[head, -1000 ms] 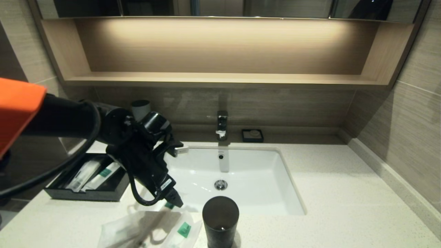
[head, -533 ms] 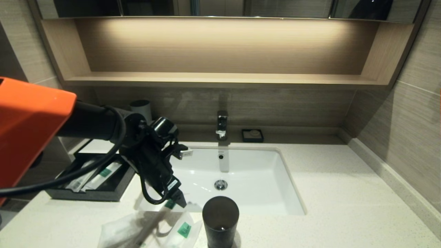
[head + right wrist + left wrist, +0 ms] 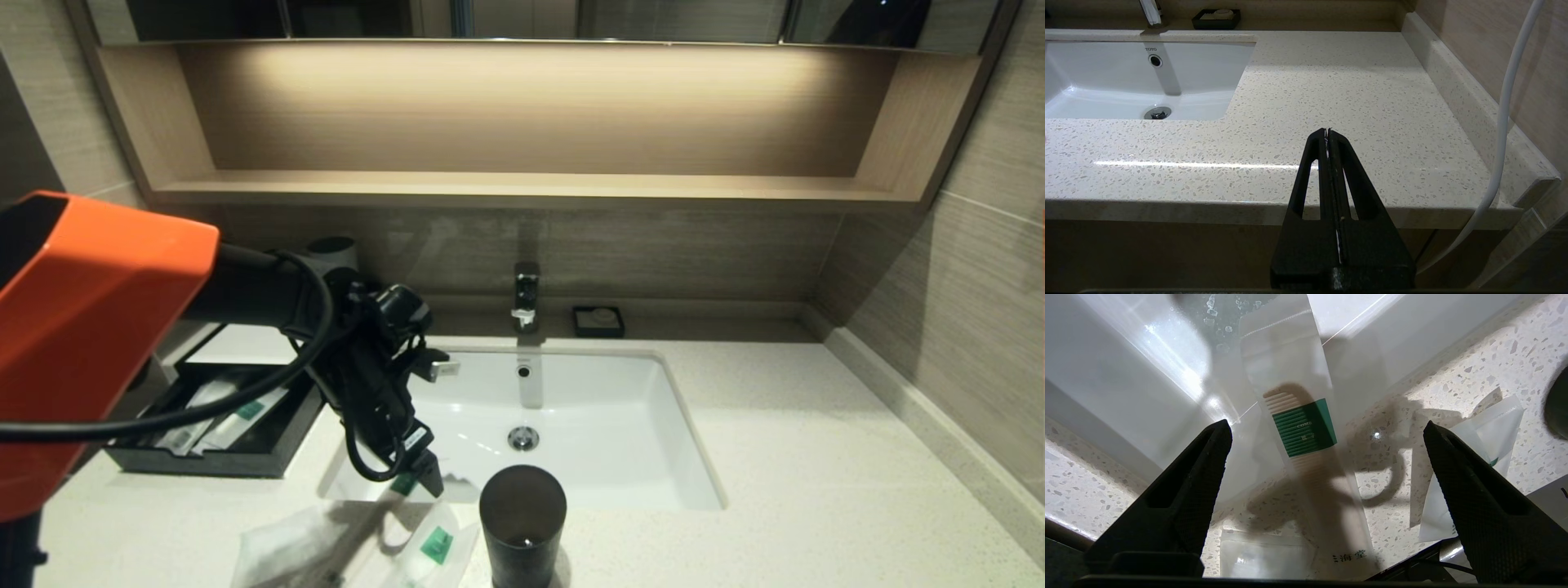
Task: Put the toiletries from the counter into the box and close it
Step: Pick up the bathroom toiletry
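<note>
Your left pincer (image 3: 1327, 433) hangs wide open over the comb packet (image 3: 1306, 457) at the basin's edge; your right pincer (image 3: 1328, 132) is closed, parked beside the worktop (image 3: 1331, 90).

Head view looks down over the basin (image 3: 571, 408); both wrist views sit close, sharing the counter (image 3: 1331, 102).

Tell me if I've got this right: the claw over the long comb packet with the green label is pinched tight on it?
Not quite. The left gripper is over the comb packet, but its fingers stand wide apart on either side, gripping nothing. The left wrist view shows this.
</note>
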Robot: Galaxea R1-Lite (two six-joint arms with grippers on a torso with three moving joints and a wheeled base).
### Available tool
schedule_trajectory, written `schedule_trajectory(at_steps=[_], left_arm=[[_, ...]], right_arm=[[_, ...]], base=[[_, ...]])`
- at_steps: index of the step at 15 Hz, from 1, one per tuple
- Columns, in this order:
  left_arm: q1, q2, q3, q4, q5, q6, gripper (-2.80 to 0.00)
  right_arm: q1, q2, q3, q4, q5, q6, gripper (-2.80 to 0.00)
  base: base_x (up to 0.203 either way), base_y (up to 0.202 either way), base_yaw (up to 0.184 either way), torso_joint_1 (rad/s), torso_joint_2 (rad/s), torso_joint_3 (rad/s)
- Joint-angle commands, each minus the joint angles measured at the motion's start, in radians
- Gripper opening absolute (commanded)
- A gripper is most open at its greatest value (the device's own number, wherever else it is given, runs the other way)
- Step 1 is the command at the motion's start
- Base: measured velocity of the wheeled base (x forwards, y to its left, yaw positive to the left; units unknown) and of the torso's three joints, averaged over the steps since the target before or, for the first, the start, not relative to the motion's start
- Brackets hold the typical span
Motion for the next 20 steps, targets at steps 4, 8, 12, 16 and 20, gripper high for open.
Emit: schedule_trajectory(at_steps=[4, 8, 12, 16, 20], left_arm=[[0.0, 0.042, -0.071, 0.095, 0.015, 0.005, 0.0], [0.002, 0.064, -0.09, 0.104, 0.029, 0.005, 0.0], [0.001, 0.093, -0.127, 0.144, 0.044, 0.004, 0.0], [0.0, 0.103, -0.145, 0.164, 0.045, 0.005, 0.0], [0.001, 0.119, -0.144, 0.166, 0.051, 0.004, 0.0]], right_arm=[[0.0, -0.001, 0.002, 0.0, 0.0, 0.0, -2.8], [0.0, -0.001, 0.001, 0.0, 0.0, 0.0, -2.8], [0.0, 0.0, 0.002, 0.0, 0.0, 0.0, -2.8], [0.0, 0.0, 0.002, 0.0, 0.0, 0.0, -2.8], [0.0, 0.0, 0.002, 0.0, 0.0, 0.0, -2.8]], base=[[0.0, 0.0, 0.0, 0.0, 0.0, 0.0], [0.0, 0.0, 0.0, 0.0, 0.0, 0.0], [0.0, 0.0, 0.0, 0.0, 0.0, 0.0], [0.0, 0.0, 0.0, 0.0, 0.0, 0.0], [0.0, 0.0, 0.0, 0.0, 0.0, 0.0]])
